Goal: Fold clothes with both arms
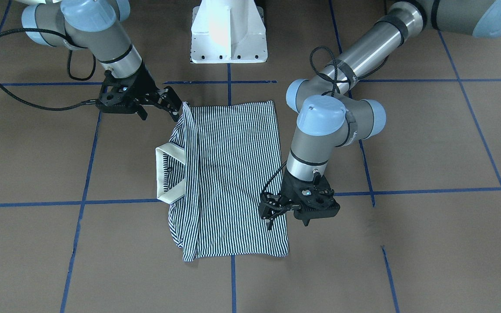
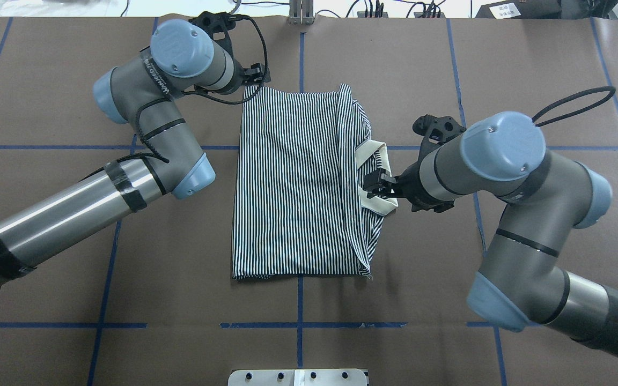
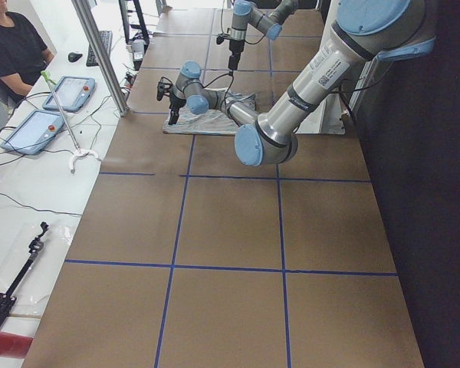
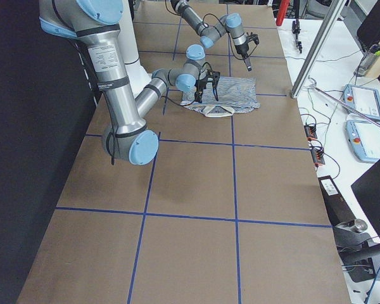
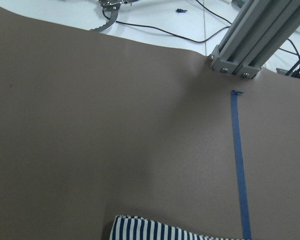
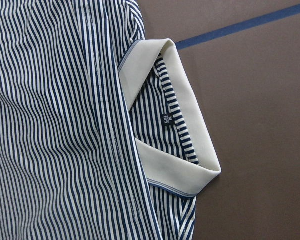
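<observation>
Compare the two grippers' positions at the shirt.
The left gripper is at the hem end of the shirt, the right gripper at its collar end. The left gripper is on the side away from the robot, the right gripper on the robot's side. Both are black.

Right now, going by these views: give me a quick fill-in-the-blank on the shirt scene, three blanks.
1. The polo shirt lies folded on the table, and its cream collar sticks out on the side of the robot's ___ arm.
2. The shirt's thin stripes are navy and ___.
3. The tape that marks lines on the table is ___.
Missing words: right; white; blue.
</observation>
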Available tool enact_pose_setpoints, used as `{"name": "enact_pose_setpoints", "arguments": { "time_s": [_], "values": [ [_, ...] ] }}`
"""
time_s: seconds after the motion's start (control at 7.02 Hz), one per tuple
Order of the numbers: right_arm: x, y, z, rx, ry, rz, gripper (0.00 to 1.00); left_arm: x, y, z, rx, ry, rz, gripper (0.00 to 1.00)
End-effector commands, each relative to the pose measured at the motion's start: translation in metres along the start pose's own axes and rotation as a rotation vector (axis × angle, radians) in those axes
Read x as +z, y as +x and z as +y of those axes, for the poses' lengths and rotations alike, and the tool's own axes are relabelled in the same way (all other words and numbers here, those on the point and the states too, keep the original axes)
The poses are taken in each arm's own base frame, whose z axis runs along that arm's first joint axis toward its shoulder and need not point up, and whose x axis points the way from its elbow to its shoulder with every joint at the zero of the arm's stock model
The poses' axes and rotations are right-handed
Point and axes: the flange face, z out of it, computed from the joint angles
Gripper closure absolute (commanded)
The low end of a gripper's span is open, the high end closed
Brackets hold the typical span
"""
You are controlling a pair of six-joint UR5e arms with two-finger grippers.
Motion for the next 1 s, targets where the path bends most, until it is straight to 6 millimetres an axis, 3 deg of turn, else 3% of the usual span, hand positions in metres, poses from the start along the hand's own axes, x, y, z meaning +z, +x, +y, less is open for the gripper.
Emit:
{"name": "enact_pose_setpoints", "arguments": {
  "time_s": [0.0,0.14,0.29,0.57,0.86],
  "values": [
    [0.041,-0.054,0.029,-0.106,0.016,0.156,0.0,-0.059,-0.029,0.022,0.076,-0.018,-0.026,0.0],
    [0.059,-0.065,0.041,-0.143,-0.004,0.214,0.0,-0.086,-0.047,0.038,0.081,-0.021,-0.014,0.0],
    [0.075,-0.061,0.058,-0.205,-0.035,0.253,0.0,-0.096,-0.046,0.044,0.081,-0.052,-0.004,0.0],
    [0.088,-0.055,0.078,-0.303,-0.086,0.319,0.0,-0.096,-0.045,0.045,0.08,-0.063,0.0,0.0],
    [0.094,-0.05,0.082,-0.335,-0.1,0.331,0.0,-0.097,-0.045,0.045,0.078,-0.069,0.004,0.0]
  ]
}}
